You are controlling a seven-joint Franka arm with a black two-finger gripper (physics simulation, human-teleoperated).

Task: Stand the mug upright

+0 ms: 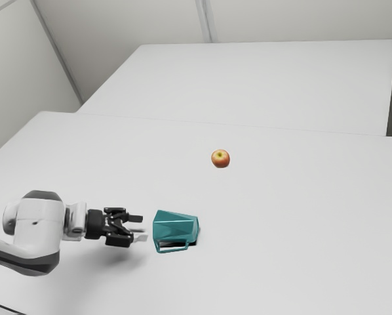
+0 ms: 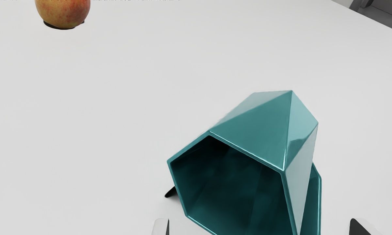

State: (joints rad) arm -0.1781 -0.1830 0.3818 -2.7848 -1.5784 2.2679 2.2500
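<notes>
My gripper [image 1: 141, 224] points toward the exterior view's right, low over the table, a short gap from the teal faceted mug [image 1: 175, 227]. The mug lies on its side, its mouth toward the gripper and its handle toward the exterior view's bottom. In the wrist view the mug [image 2: 254, 130] shows its dark hollow inside facing the hand. The gripper [image 2: 259, 227] stands open there, its fingertips wide apart, with nothing held between them.
A red-yellow apple [image 1: 220, 158] rests on the white table [image 1: 301, 216], beyond the mug toward the exterior view's top. Another white surface [image 1: 248, 82] stands behind the table.
</notes>
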